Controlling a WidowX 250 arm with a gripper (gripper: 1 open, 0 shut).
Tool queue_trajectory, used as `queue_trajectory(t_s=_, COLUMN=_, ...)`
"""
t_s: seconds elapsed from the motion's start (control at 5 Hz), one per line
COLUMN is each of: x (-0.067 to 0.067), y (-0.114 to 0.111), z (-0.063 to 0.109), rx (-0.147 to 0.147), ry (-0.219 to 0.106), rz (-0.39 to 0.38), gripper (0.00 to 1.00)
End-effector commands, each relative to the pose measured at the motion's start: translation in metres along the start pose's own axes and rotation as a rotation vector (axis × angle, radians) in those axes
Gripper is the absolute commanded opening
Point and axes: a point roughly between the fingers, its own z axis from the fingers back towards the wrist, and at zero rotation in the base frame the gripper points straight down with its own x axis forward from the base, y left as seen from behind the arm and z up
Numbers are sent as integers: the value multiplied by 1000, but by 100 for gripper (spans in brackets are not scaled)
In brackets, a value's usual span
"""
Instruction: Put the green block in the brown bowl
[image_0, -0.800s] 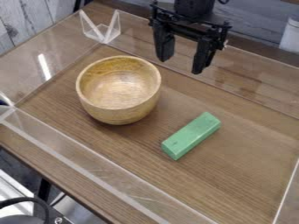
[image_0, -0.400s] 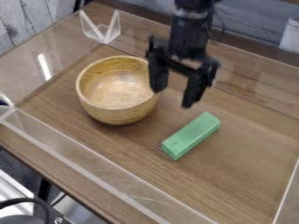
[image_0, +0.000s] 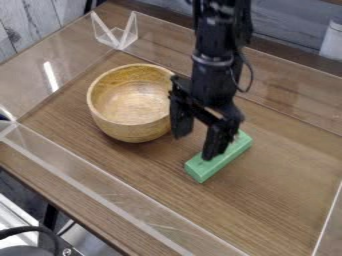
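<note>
While no writing can be read anywhere, the pincer (image_0: 203, 133) hangs spread wide, empty, over the green block (image_0: 219, 157) beside the brown bowl (image_0: 132, 101).

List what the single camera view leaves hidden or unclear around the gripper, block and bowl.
- Green block: its middle is covered by the open gripper; whether the fingers touch it cannot be told.
- Brown bowl: its right rim is partly hidden behind one finger.
- Arm: cut off by the top edge.
- Table: its near corner is cut off by the bottom edge.
</note>
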Motion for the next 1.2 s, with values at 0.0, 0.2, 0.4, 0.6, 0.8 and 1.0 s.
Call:
queue_trajectory(t_s=0.0, x=9, y=-4, z=2, rx=14, ry=-81, rz=-45, gripper=100)
queue_trajectory(t_s=0.2, x=14, y=-4, z=-7, rx=12, ry=-94, rz=-62, gripper=100)
queue_trajectory(t_s=0.4, x=17, y=-5, z=-16, rx=5, ry=-105, rz=-83, gripper=100)
queue_trajectory(t_s=0.6, x=21, y=-5, z=-26, rx=-3, ry=-124, rz=-102, gripper=100)
queue_trajectory(t_s=0.8, x=24, y=-2, z=-31, rx=-6, ry=-142, rz=-106, gripper=0)
queue_trajectory(t_s=1.0, x=23, y=-3, z=-29, rx=-18, ry=-164, rz=-114, gripper=0)
